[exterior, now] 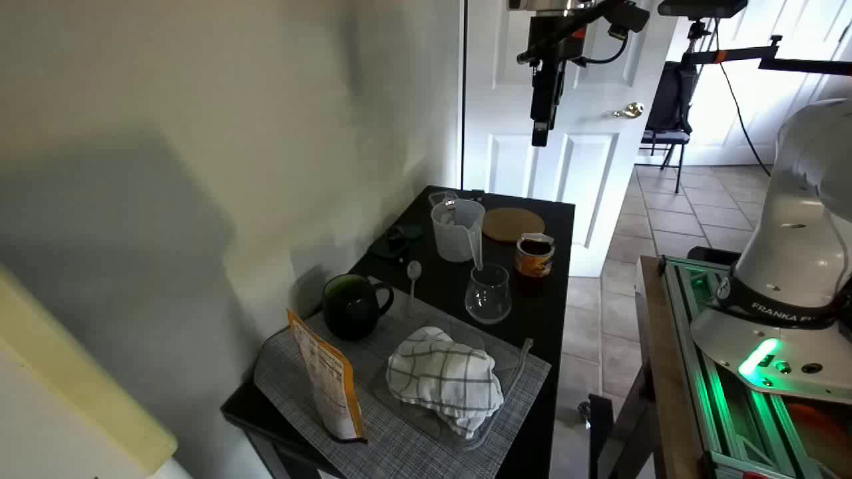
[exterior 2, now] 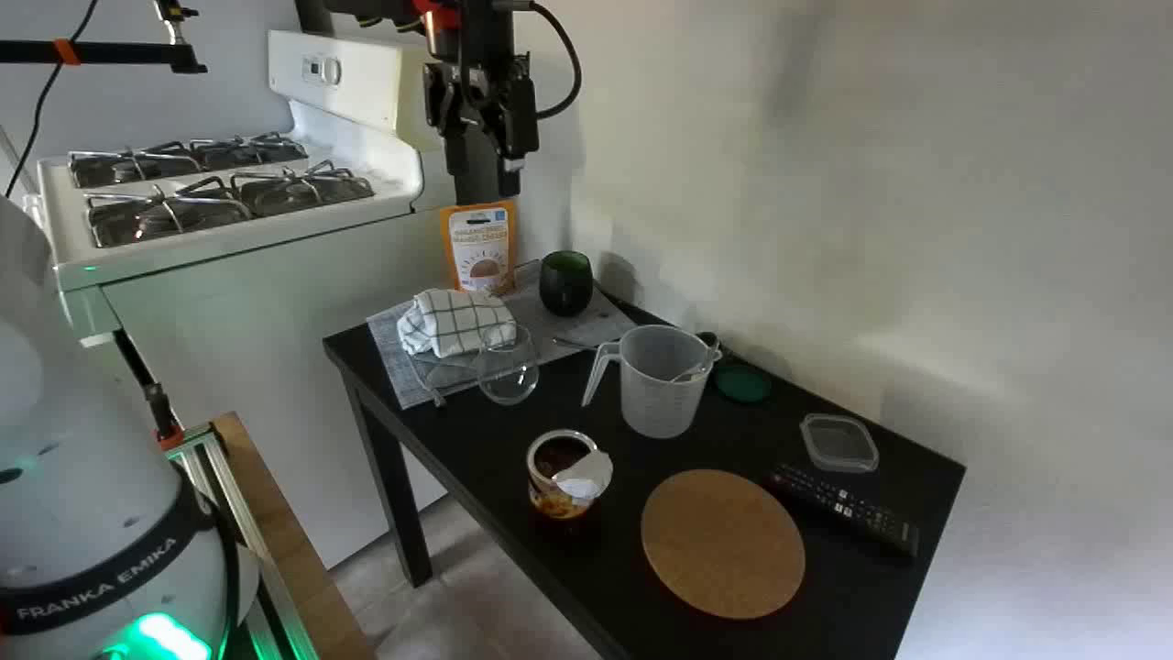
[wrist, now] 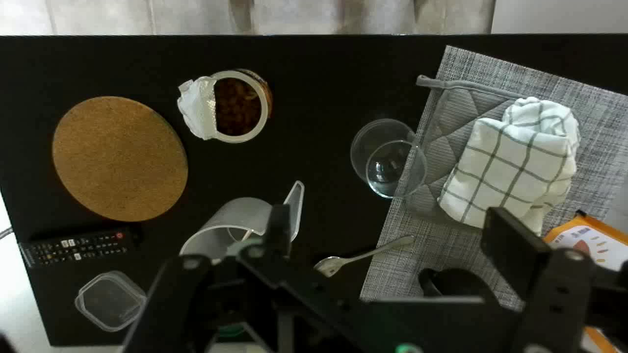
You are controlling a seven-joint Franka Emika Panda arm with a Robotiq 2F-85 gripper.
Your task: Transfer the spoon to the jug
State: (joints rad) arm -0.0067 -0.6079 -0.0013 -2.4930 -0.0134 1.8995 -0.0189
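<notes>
The tool [exterior: 540, 133] hangs high above the dark bench [wrist: 304, 98], pointing down, its two fingers spread wide. In the wrist view, the spoon [wrist: 353, 258] shows in the gap between them, lying well below with its bowl on the bench and its handle end on a grey woven mat [wrist: 392, 274]. Near the spoon, but apart from it, the translucent, handled jug [exterior 2: 662, 403] stands upright (something slim leans inside, too unclear to name). A clear rounded glass [exterior: 488, 303] stands just beside the mat, and a checked cloth [wrist: 510, 162] rests on a quilted pad [wrist: 456, 122]. The mat also carries a dark green mug [exterior: 349, 313] and an orange-edged pouch [exterior 2: 481, 247]. Farther along the bench sit a round cork board [exterior 2: 724, 545] and a remote control [exterior 2: 843, 509].
</notes>
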